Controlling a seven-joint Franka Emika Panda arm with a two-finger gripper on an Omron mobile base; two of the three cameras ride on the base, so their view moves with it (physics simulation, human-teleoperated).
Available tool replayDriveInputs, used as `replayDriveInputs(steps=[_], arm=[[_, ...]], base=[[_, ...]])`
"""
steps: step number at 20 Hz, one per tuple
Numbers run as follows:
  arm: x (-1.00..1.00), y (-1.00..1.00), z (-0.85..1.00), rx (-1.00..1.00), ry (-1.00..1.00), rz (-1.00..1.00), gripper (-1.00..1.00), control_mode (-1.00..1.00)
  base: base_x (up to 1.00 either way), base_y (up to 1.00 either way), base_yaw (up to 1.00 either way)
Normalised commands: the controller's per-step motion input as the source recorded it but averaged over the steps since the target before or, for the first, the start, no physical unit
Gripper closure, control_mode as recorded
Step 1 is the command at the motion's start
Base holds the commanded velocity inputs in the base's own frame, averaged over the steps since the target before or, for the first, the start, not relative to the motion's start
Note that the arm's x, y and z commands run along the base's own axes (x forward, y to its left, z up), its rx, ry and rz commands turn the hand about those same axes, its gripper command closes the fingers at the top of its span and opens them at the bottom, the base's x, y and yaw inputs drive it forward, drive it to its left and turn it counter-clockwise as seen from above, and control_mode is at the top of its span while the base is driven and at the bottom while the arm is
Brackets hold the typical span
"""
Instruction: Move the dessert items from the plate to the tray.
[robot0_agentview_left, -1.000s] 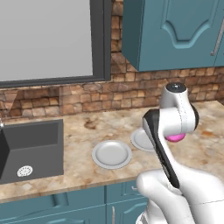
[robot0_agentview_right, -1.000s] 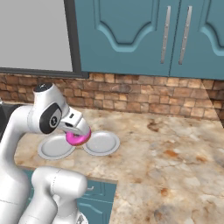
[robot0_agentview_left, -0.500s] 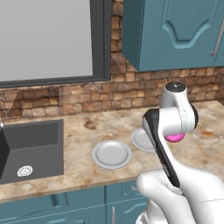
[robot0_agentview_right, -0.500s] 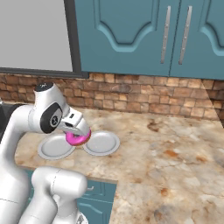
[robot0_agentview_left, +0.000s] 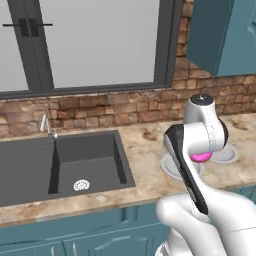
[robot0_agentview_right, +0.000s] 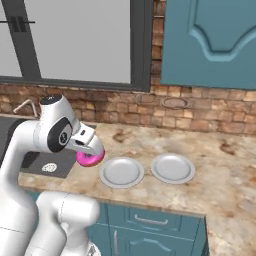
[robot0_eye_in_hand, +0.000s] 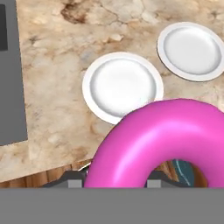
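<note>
My gripper is shut on a pink-iced ring doughnut, holding it in the air above the counter's front edge, left of two round pale plates. In the hand view the doughnut looms large at the bottom and the fingertips show on either side of its ring. The nearer plate and the farther plate lie bare on the counter beyond it. From the left base view the doughnut peeks out under the wrist, between the two plates. The tray is out of view.
A dark sink with a faucet is set into the speckled counter left of the plates. A brick wall, a window and a blue upper cabinet stand behind. Blue drawers run below the counter's edge.
Both base views have shifted, so the camera has moved: the sink and window now show more and the plates sit further right. The doughnut stays in the shut gripper.
</note>
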Motion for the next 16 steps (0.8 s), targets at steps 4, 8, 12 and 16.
replayDriveInputs(steps=[4,8,12,16], arm=[[0.00,0.00,0.00,0.00,0.00,0.00,1.00,1.00],[0.00,0.00,0.00,0.00,0.00,0.00,1.00,1.00],[0.00,0.00,0.00,0.00,0.00,0.00,1.00,1.00],[0.00,0.00,0.00,0.00,0.00,0.00,1.00,1.00]], base=[[0.00,1.00,0.00],[0.00,1.00,0.00],[0.00,1.00,0.00],[0.00,1.00,-0.01]])
